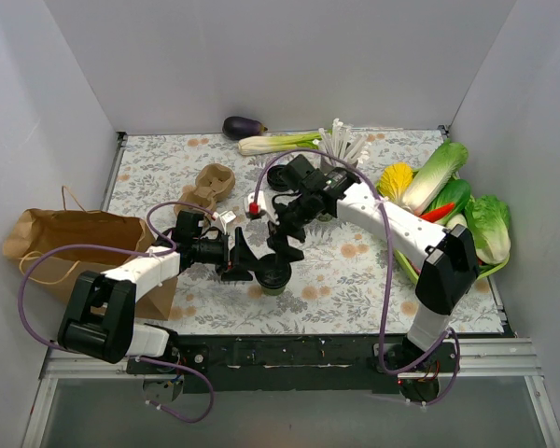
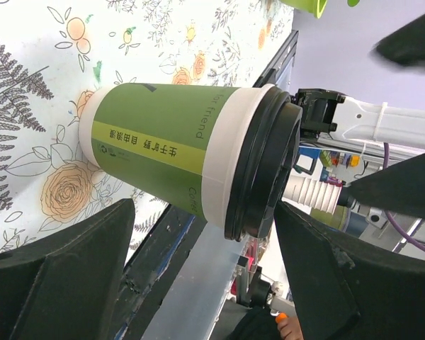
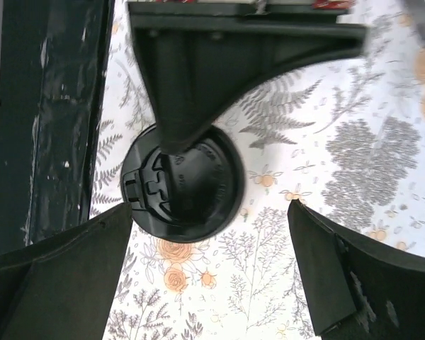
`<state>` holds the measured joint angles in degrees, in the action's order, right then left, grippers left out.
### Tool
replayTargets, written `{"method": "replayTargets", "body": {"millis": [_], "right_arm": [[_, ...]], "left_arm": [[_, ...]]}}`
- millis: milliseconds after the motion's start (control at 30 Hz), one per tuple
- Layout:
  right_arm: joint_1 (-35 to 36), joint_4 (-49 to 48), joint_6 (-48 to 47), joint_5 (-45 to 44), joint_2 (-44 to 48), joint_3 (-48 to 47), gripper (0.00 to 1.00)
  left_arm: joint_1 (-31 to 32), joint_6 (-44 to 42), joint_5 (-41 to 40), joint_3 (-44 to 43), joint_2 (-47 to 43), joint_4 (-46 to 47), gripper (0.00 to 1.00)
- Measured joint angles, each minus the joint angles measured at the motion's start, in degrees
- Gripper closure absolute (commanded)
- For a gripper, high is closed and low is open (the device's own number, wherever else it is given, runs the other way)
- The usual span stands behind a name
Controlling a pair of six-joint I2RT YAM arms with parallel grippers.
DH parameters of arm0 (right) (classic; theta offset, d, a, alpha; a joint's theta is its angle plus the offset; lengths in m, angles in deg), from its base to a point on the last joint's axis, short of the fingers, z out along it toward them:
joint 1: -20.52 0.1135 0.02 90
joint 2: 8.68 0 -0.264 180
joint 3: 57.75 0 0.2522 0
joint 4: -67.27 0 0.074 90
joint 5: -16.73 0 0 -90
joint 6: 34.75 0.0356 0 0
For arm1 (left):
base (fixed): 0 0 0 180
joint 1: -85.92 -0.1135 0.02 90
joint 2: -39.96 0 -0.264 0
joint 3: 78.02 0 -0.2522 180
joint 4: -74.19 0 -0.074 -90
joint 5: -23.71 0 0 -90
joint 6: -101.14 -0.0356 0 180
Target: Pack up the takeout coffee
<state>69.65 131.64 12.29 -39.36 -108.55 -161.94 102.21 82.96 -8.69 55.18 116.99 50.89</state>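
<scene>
The takeout coffee (image 1: 273,276) stands upright on the flowered mat at front centre: cream-white above, green below, with a round black lid. In the left wrist view the takeout coffee (image 2: 177,152) lies just at my fingertips. My left gripper (image 1: 251,264) (image 2: 202,212) is open, with one finger over the cup's lid and the other lower, by its side, and touching neither. My right gripper (image 1: 285,245) (image 3: 209,212) hovers above the cup, open and empty. The right wrist view looks straight down on the black lid (image 3: 180,184); one left finger (image 3: 198,78) crosses its far edge.
A brown paper bag (image 1: 75,245) lies open at the left, beside my left arm. A cardboard cup carrier (image 1: 210,187) sits behind. An eggplant (image 1: 245,126), a leek (image 1: 280,142) and white sticks (image 1: 343,145) are at the back, leafy vegetables (image 1: 448,191) at the right. A ribbed white part of my right arm shows behind the lid.
</scene>
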Motion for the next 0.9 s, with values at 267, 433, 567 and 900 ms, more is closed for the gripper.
{"method": "replayTargets", "body": {"millis": [267,433,567,900], "right_arm": [[-7.7,-0.6,5.8,7.5,-1.5,-1.7,0.05],[-8.8,-0.6,7.2,11.7,-4.8,-1.7,0.05],[-9.0,-0.6,7.8,14.0,-6.9,-1.7,0.04],[-9.1,-0.6,9.2,17.9,-10.6,-1.7,0.10]], "left_arm": [[0.0,1.1,0.2,0.0,0.4,2.1,0.22],[0.0,1.5,0.3,0.0,0.6,2.8,0.23],[0.0,1.5,0.3,0.0,0.6,3.2,0.23],[0.0,1.5,0.3,0.0,2.1,4.7,0.24]]}}
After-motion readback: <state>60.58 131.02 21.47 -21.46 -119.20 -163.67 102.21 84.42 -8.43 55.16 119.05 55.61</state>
